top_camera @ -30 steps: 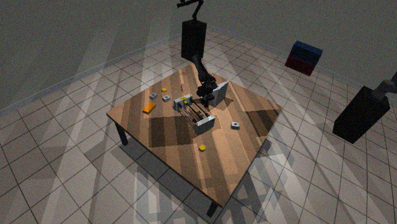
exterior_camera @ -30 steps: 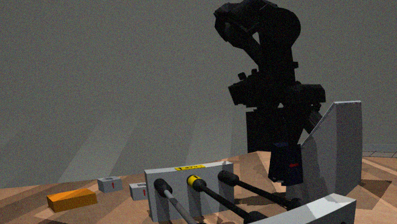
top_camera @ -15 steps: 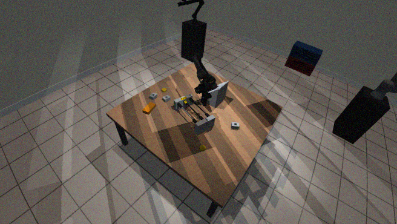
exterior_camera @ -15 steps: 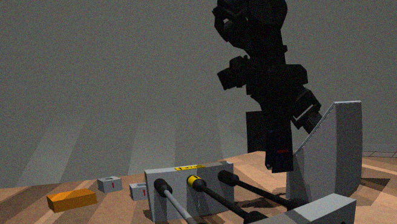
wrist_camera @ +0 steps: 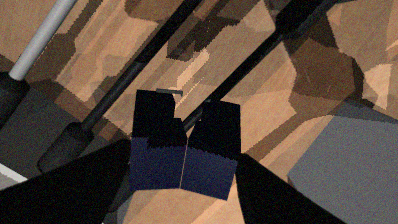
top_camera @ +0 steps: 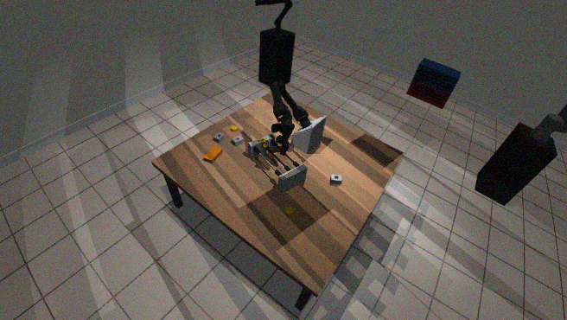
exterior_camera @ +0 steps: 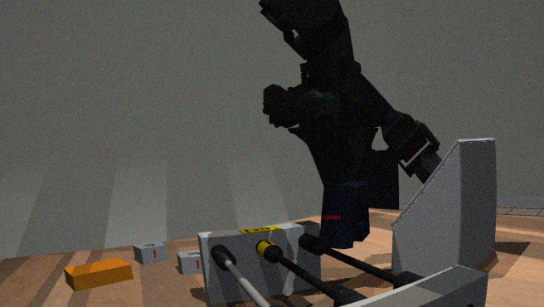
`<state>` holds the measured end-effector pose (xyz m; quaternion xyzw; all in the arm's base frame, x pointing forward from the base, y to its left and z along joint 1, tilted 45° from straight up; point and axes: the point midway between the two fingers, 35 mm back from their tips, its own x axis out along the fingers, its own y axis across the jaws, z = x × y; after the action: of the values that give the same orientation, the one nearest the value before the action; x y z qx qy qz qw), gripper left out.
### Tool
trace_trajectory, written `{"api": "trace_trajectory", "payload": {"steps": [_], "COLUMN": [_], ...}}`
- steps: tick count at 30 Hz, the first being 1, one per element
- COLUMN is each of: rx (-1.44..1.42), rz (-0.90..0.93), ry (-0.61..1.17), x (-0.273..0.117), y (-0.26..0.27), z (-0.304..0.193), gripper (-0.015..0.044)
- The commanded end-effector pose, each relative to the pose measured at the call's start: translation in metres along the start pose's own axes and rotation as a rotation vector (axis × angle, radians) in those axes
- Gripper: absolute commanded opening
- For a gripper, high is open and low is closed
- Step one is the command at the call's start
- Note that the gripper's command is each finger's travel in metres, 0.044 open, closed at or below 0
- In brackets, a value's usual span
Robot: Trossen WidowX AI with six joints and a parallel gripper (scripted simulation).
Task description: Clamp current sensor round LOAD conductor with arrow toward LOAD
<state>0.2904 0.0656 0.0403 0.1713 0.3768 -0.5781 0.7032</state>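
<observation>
“Where the labelled grey end block [top_camera: 251, 149] [exterior_camera: 249, 253] stands, which part of the job are we at?”

“Carrying, I'd say. The gripper [top_camera: 283, 147] [wrist_camera: 184, 154] is closed on the split-core current sensor [exterior_camera: 344, 220] [wrist_camera: 182, 163], which hangs in front of that block, toward its black outer conductor [top_camera: 289, 157] [exterior_camera: 361, 265] [wrist_camera: 245, 65].”

“Is the sensor open?”

“Its far ends stand apart in the wrist view, so yes. It doesn't look clamped round anything.”

“And which line is LOAD?”

“I can't read the lettering. The middle conductor [top_camera: 278, 160] [exterior_camera: 304, 274] [wrist_camera: 125, 80] has a yellow band [exterior_camera: 264, 249] beside the block, and there's a yellow label [top_camera: 262, 141] [exterior_camera: 260, 230] on the block's top. That makes the middle one my guess, rather than the grey conductor [top_camera: 270, 163] [exterior_camera: 245, 284] [wrist_camera: 42, 37] at the block's other side.”

“What comes next?”

“Bring the open mouth over the chosen line, clear of the black neighbour, and turn it square to the run. There's a red mark [exterior_camera: 332, 217] on the sensor, maybe the arrow, but its direction is too blurred to tell. Settle that before lowering.”

“Then squeeze?”

“Only once the conductor sits well inside. A pinch at the lip could stop it latching. Letting go comes after the latch.”
</observation>
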Motion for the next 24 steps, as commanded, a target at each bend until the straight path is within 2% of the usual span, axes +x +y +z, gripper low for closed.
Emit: {"api": "trace_trajectory", "payload": {"steps": [1,11,24], "rx": [0.198,0.604,0.611], "rz": [-0.007,-0.005,-0.005], "ry": [-0.009,-0.019,-0.018], "x": [0.004,0.011,0.022], "y": [0.014,0.039,0.040], "z": [0.010,0.035,0.036], "gripper": [0.0000,0.0000,0.0000]}}
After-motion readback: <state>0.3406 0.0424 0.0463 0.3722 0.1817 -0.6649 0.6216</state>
